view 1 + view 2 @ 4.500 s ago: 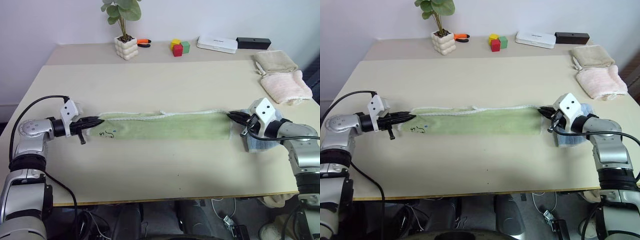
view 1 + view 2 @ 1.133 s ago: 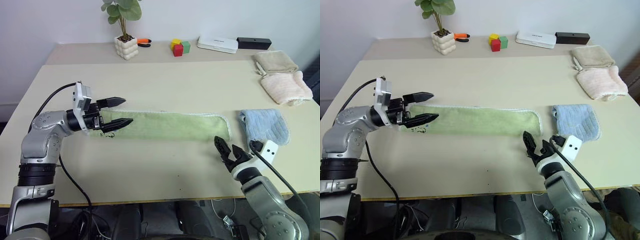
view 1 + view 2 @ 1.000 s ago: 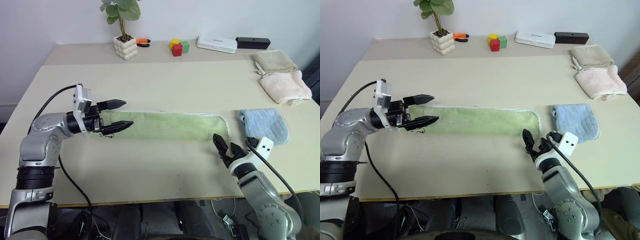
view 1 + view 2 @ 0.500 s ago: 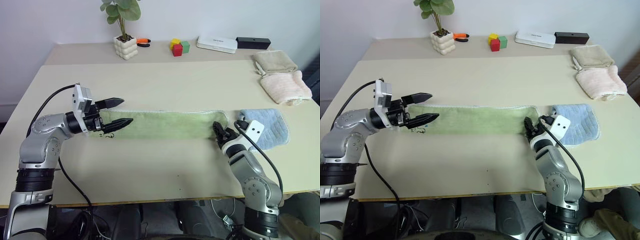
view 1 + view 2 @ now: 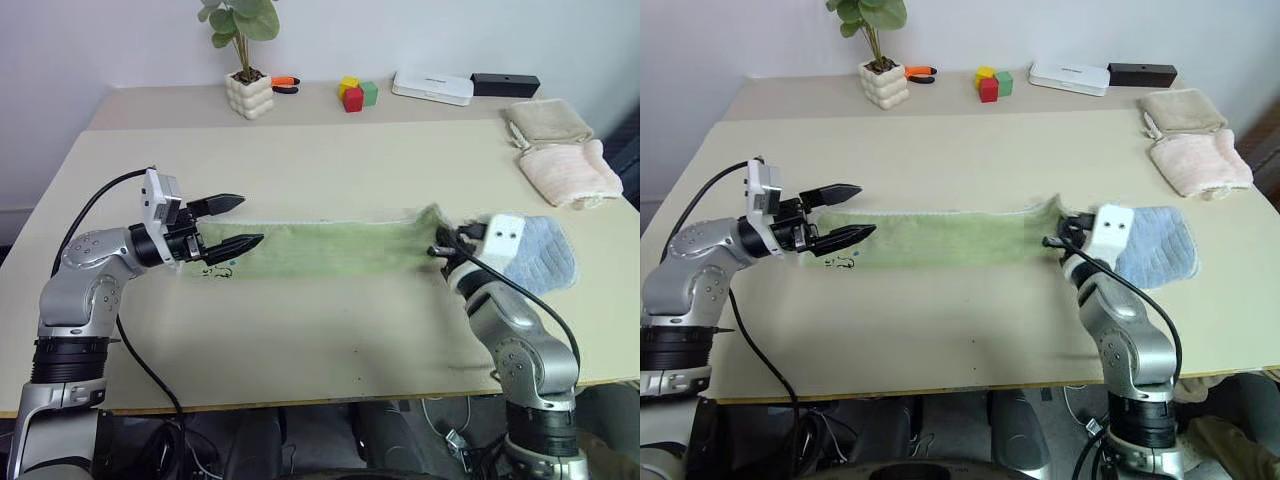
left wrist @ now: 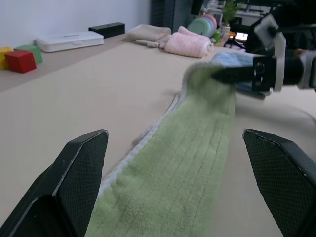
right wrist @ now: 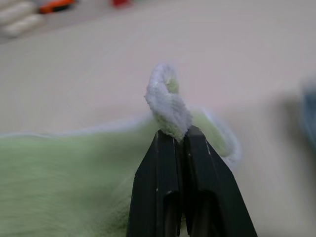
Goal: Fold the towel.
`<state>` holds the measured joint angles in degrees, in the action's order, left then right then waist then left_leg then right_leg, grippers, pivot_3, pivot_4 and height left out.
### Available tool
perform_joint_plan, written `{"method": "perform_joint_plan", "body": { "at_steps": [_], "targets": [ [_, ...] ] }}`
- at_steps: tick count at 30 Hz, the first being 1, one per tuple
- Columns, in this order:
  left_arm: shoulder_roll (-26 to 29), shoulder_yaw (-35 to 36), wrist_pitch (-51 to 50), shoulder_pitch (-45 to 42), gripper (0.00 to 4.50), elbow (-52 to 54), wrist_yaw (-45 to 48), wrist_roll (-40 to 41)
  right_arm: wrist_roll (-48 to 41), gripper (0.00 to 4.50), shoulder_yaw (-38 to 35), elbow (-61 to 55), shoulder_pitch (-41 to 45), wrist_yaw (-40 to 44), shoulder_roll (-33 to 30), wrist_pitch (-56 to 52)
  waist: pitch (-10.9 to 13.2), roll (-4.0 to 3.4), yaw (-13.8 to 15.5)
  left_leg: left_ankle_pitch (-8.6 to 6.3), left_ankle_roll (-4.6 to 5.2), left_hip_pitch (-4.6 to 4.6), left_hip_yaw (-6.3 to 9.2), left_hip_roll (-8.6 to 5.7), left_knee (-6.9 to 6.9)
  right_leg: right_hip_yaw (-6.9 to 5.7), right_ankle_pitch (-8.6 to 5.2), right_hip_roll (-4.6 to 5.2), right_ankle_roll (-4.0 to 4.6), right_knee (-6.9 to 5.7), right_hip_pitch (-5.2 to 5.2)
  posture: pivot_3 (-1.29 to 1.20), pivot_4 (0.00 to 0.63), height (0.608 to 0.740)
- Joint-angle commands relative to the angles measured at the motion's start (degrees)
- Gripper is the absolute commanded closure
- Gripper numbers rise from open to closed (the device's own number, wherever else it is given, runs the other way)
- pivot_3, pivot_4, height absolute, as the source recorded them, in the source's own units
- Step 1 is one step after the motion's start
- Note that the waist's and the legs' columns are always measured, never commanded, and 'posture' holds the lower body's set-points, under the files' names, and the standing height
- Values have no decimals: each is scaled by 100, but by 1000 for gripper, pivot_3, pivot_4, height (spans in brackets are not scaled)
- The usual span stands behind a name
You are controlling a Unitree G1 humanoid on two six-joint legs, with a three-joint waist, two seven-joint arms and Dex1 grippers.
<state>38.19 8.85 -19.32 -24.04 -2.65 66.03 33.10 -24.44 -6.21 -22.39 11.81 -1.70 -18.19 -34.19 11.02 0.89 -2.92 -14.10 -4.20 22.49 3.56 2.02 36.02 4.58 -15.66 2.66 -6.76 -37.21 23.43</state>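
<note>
Towel lies as a long narrow green strip across the middle of the desk, stretched left to right, small embroidered mark at its left end. It looks already folded lengthwise into this strip; the end-to-end fold is not yet done, so roughly halfway by my read. Right end of the towel is lifted off the desk into a small peak, rest lies flat.

Right tool is clamped shut on that right end; the right wrist view shows the whitish edge bunched between its fingers. Judging from this, the step in hand is carrying that end over toward the left end.

Left tool hovers over the towel's left end by the mark, fingers spread wide, gripping nothing. The lower finger does not touch the cloth.

Blue towel lies on the desk just beside the right tool, right of the green strip. Pink towel and beige towel sit close together at the far right. Potted plant, coloured blocks, white box line the far edge.
</note>
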Motion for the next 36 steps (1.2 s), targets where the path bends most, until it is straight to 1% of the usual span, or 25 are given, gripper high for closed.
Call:
{"method": "perform_joint_plan", "body": {
  "at_steps": [1, 4, 8, 12, 15, 19, 22, 25, 29, 33, 34, 35, 36],
  "targets": [
    [64, 174, 111, -59, 0, 17, -21, 6, 579, 4461, 290, -105, 331, 345, -304, 410, 0, 1, 23, 0, 0, 1, 1, 0, 0, 0, 0, 0, 0, 1, 0, 0, 150, 740],
    [62, 162, 129, -47, 0, 41, -44, -2, 983, 4461, 754, -17, 501, 892, -587, 759, 1, 3, 40, 0, 0, 6, -1, -1, 1, 0, 1, 2, -2, 9, -1, 0, 150, 740],
    [114, 223, 110, 4, 0, 93, -69, 21, 1169, 4461, 1365, -216, 595, 1715, -794, 962, 1, 3, 37, 0, 0, 8, 0, -1, 1, -1, 1, 2, -4, 9, 0, 0, 150, 740],
    [205, 302, 13, 93, 0, 166, -44, 76, 1358, 4461, 1925, -246, 730, 2275, -794, 1009, 2, 4, 23, 0, 0, 7, 0, 0, 1, -1, 1, 1, -3, 8, 0, 0, 150, 740],
    [233, 324, -29, 152, 0, 254, -56, 99, 1617, 4461, 2406, -15, 929, 2661, -759, 1021, 2, 5, 32, 0, 0, 6, 0, 0, 2, -1, 1, 2, -3, 7, 0, 0, 150, 740],
    [247, 362, -61, 193, 0, 309, -78, 106, 1847, 4461, 2802, 421, 1188, 2976, -589, 1036, 2, 6, 37, 0, 0, 8, 1, 0, 4, -3, 1, 2, -3, 9, -1, 0, 150, 740],
    [256, 364, -66, 227, 0, 340, -100, 104, 2023, 4461, 2954, 914, 1424, 3061, -308, 1306, 2, 6, 35, 0, 0, 7, 0, 0, 6, -3, 1, 2, -3, 8, -1, 0, 150, 740],
    [247, 381, -127, 256, 0, 433, -145, 153, 2247, 4461, 3152, 1233, 1542, 3260, -211, 1566, 2, 6, 34, 0, 0, 7, 1, 0, 4, -3, 2, 2, -3, 7, 0, 0, 150, 740],
    [245, 415, -158, 329, 0, 514, -181, 155, 2429, 4461, 3277, 1813, 1682, 3329, 128, 1845, 2, 6, 29, 0, 0, 7, 1, 0, 4, -4, 2, 2, -4, 7, 0, 0, 150, 740],
    [248, 423, -170, 338, 0, 524, -201, 159, 2478, 4461, 3336, 2049, 1741, 3540, 378, 1948, 2, 6, 29, 0, 0, 7, 1, 0, 4, -3, 2, 2, -4, 6, 0, 0, 150, 740],
    [246, 420, -174, 335, 0, 527, -203, 165, 2516, 4041, 3399, 2066, 1744, 3635, 399, 1989, 2, 6, 30, 0, 0, 7, 1, 0, 4, -3, 2, 2, -4, 5, 0, 0, 150, 740],
    [242, 415, -171, 334, 0, 528, -204, 169, 2565, 3866, 3437, 2085, 1741, 3681, 430, 2021, 2, 6, 30, 0, 0, 7, 1, 0, 4, -3, 2, 2, -4, 5, 0, 0, 150, 740],
    [237, 411, -165, 334, 0, 527, -206, 171, 2593, 3494, 3442, 2118, 1742, 3685, 480, 2033, 2, 6, 30, 0, 0, 7, 1, 0, 4, -4, 2, 2, -4, 5, 0, 0, 150, 740]
  ]
}}
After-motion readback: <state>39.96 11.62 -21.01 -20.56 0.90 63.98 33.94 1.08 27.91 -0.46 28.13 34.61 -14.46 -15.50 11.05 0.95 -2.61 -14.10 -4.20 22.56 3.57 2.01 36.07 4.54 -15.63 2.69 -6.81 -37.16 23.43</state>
